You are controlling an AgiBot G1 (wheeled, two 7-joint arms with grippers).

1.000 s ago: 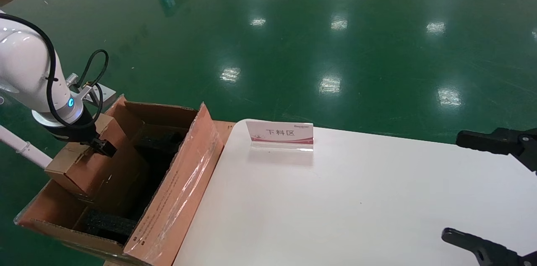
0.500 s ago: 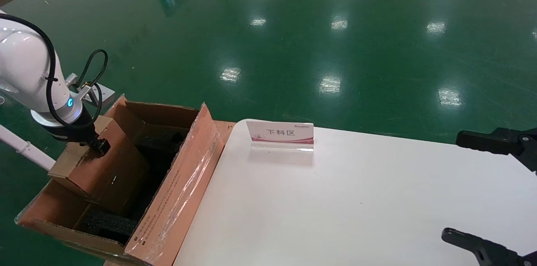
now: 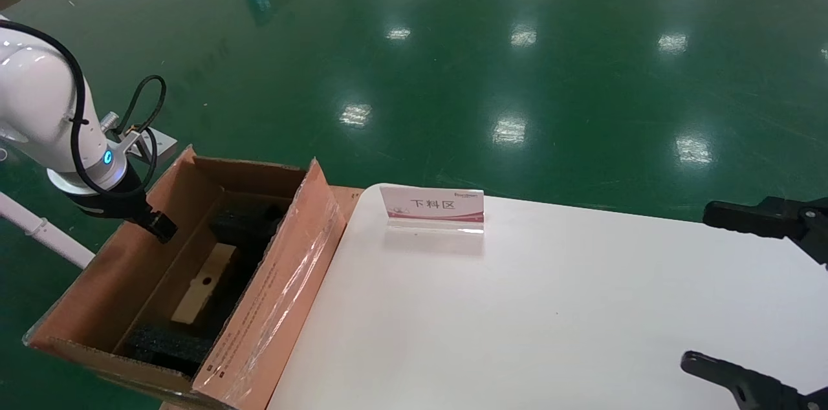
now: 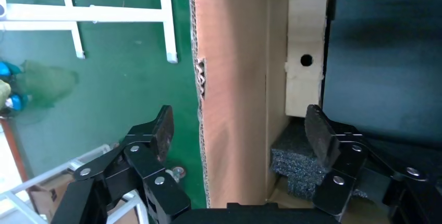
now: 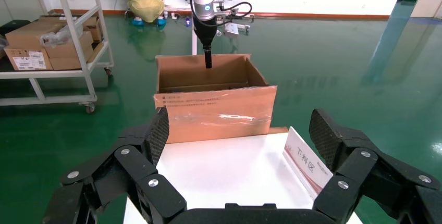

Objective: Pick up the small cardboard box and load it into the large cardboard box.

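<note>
Left gripper [image 4: 240,130] spread wide, empty, straddling the left wall of the large cardboard box [image 3: 272,280]. Small cardboard box [image 3: 200,284] down inside, between black foam blocks [image 3: 169,344]. Right gripper [image 5: 240,135] parked agape above white table [image 3: 550,306].

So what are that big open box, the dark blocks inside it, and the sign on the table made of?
The large cardboard box looks like brown corrugated cardboard: the left wrist view shows the wavy core along a flap edge. Glossy clear tape shines on one flap. The dark blocks look like black foam, matte and grainy. The sign seems to be a printed card in a clear plastic stand, probably acrylic.
</note>
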